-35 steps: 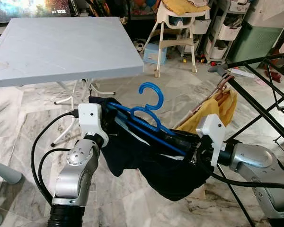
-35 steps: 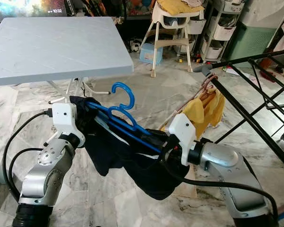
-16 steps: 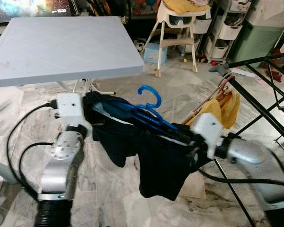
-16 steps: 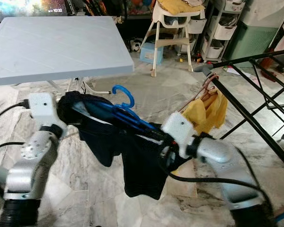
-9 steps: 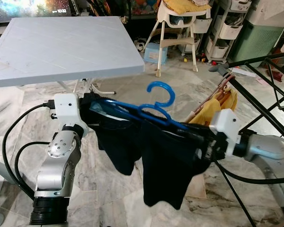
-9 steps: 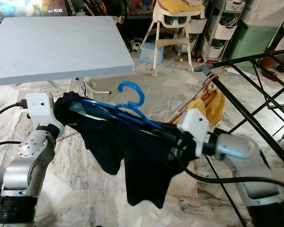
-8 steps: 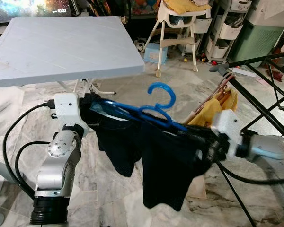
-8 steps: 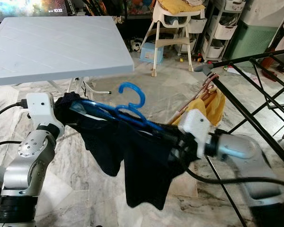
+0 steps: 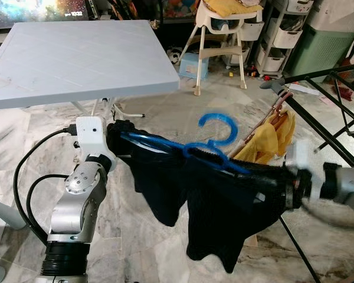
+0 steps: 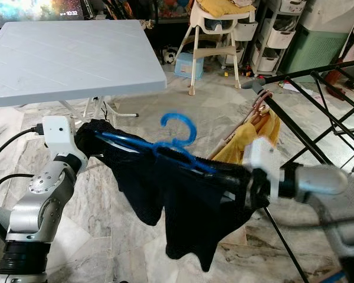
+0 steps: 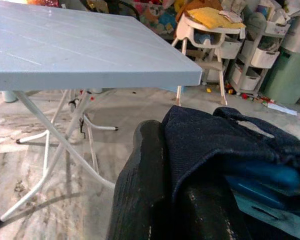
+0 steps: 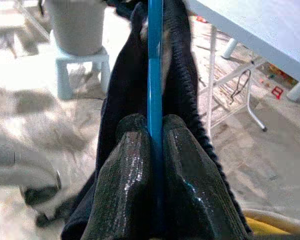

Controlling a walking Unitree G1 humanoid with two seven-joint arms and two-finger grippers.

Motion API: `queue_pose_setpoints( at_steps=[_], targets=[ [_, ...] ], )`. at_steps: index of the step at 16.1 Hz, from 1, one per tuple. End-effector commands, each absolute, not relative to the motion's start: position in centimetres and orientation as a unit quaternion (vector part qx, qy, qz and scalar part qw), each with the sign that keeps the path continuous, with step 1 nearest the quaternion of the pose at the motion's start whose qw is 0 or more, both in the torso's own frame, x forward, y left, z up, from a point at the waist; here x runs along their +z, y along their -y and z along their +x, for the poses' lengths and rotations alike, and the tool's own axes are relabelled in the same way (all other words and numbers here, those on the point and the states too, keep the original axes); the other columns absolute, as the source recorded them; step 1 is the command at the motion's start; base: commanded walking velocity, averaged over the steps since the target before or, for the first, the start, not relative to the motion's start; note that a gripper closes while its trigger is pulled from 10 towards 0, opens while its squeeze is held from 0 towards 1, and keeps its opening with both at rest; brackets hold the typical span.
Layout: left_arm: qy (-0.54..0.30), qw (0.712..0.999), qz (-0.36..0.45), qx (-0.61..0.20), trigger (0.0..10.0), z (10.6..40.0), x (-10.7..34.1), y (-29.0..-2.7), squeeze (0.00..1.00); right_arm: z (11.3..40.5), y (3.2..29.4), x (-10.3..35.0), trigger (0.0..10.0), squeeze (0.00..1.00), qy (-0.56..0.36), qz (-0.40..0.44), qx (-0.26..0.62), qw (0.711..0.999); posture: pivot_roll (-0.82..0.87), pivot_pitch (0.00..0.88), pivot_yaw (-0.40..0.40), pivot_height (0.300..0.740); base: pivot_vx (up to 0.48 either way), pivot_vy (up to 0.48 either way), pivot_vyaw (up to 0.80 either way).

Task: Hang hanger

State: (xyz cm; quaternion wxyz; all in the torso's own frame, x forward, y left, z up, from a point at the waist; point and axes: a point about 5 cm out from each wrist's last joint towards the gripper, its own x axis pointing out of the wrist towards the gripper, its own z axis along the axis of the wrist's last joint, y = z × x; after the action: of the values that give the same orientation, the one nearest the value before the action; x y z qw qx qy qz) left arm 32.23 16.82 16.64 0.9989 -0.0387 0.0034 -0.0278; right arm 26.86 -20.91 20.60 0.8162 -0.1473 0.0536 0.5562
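Hanger has swung right toward rack | right tool pinches it, left tool clamps only the garment | you hook it next.

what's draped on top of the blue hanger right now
A dark garment hangs over the blue hanger, the left gripper pinching the garment and the right gripper the hanger; hook and some bar show.

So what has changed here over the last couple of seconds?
The right arm has pulled the blue hanger and its dark garment to the robot's right, toward the black drying rack. The garment, bunched earlier, now hangs spread out. The left gripper still holds the garment and the right gripper the hanger. The table and yellow garment stayed put.
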Motion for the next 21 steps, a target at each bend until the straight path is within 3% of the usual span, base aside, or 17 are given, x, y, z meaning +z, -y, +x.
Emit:
queue_pose_setpoints(
  at_steps=[1,4,9,11,14,16,20,21],
  targets=[
    [-0.01,0.995,-0.018,0.099,0.0,31.6,16.6,-22.5,0.0,26.8,23.8,22.2,10.0,0.0,-0.055,-0.14,0.513,0.845,-0.05,0.079,-0.03,0.74,0.0,0.0,0.0],
    [-0.021,0.997,-0.04,0.068,0.0,31.5,16.0,-20.6,0.0,27.7,22.5,22.0,10.0,0.0,-0.017,-0.143,0.494,0.857,-0.04,0.077,-0.029,0.74,0.0,0.0,0.0],
    [-0.016,0.993,-0.087,0.078,0.0,31.3,15.9,-20.1,0.0,28.2,21.3,21.5,10.0,0.0,-0.004,-0.107,0.486,0.867,-0.04,0.074,-0.032,0.74,0.0,0.0,0.0],
    [-0.02,0.994,-0.08,0.065,0.0,31.4,15.8,-19.8,0.0,28.6,20.6,21.7,10.0,0.0,0.017,-0.081,0.468,0.88,-0.03,0.071,-0.034,0.74,0.0,0.0,0.0],
    [-0.017,0.999,-0.045,0.016,0.0,31.0,15.5,-17.1,0.0,29.3,18.6,21.9,10.0,0.0,0.056,-0.039,0.419,0.906,-0.03,0.071,-0.034,0.74,0.0,0.0,0.0],
    [-0.023,0.999,-0.039,-0.007,0.9,30.6,14.8,-15.5,0.0,29.7,17.3,21.7,10.0,0.0,0.074,0.0,0.374,0.924,-0.04,0.069,-0.033,0.74,0.0,0.0,0.0],
    [-0.035,0.997,-0.044,-0.044,4.5,30.0,13.8,-12.6,0.0,30.0,15.2,21.2,10.0,0.0,0.081,0.037,0.321,0.943,-0.04,0.068,-0.037,0.74,0.0,0.0,0.0],
    [-0.028,0.997,-0.049,-0.05,3.3,30.0,13.9,-12.2,0.0,30.1,14.8,21.2,10.0,0.0,0.081,0.053,0.303,0.948,-0.04,0.067,-0.038,0.74,0.0,0.0,0.0]
  ],
)
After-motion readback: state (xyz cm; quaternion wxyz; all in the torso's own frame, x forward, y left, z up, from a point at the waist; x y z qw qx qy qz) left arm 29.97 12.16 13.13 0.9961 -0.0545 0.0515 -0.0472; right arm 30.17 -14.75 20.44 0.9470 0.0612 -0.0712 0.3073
